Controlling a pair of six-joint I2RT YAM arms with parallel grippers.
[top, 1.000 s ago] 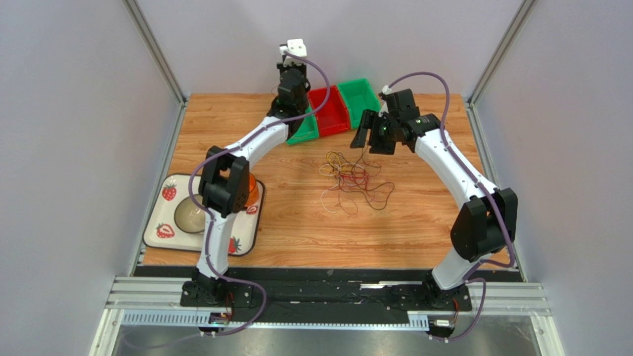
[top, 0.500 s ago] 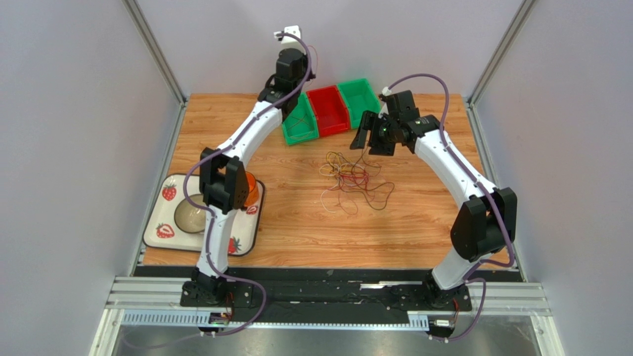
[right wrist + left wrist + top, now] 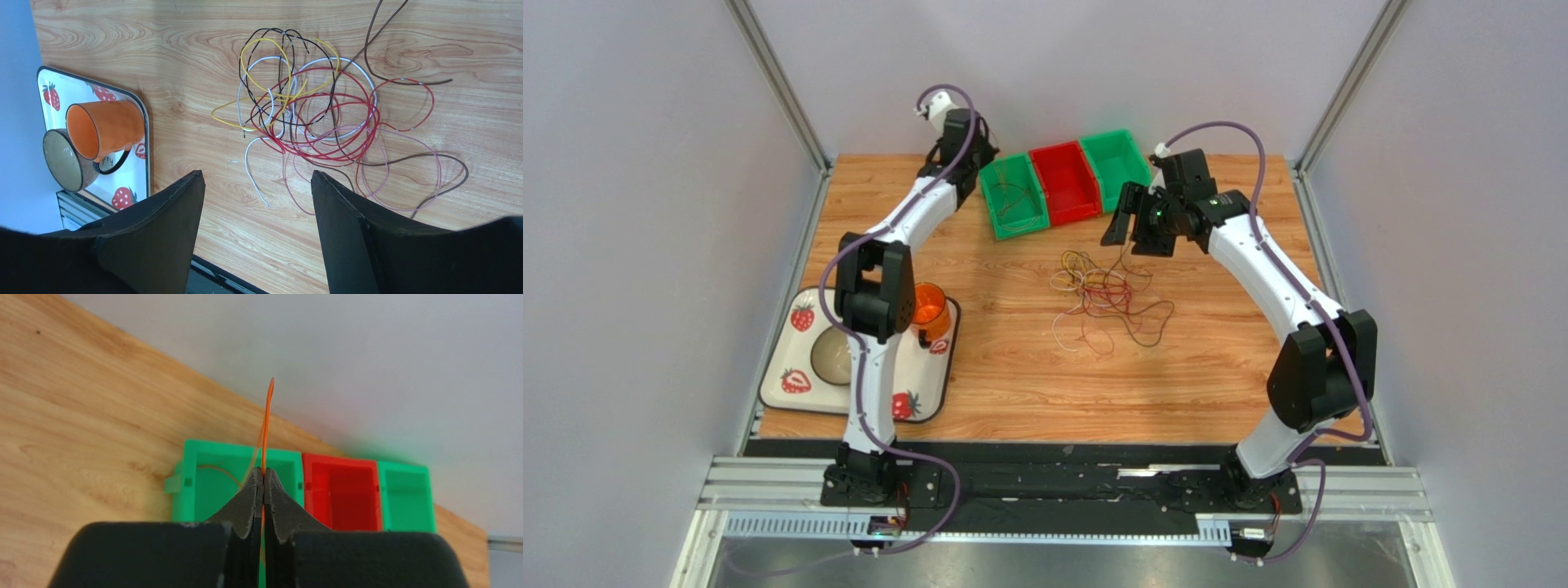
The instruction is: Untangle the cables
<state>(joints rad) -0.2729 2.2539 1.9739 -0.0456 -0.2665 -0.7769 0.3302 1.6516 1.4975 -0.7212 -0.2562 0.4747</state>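
The cables [image 3: 1106, 298] lie tangled on the wooden table: red, yellow, black, whitish, pink and brown loops, also shown in the right wrist view [image 3: 319, 116]. My left gripper [image 3: 979, 147] is at the back left, beside the left green bin [image 3: 995, 211]. In its wrist view it [image 3: 264, 473] is shut on a thin orange cable [image 3: 266, 425] that sticks up past the tips. Another thin wire [image 3: 216, 470] lies in that bin. My right gripper [image 3: 1136, 229] hovers open and empty above the tangle's far edge, its jaws [image 3: 256, 174] wide apart.
A red bin [image 3: 1065, 181] and a second green bin [image 3: 1116, 162] stand beside the left green one at the back. A strawberry tray [image 3: 795, 380] at the front left holds an orange mug [image 3: 930, 309] and a bowl [image 3: 832, 358]. Grey walls enclose the table.
My left arm has come down at the back left and turned its wrist, gripper still shut. The right arm and the tangle have not moved.
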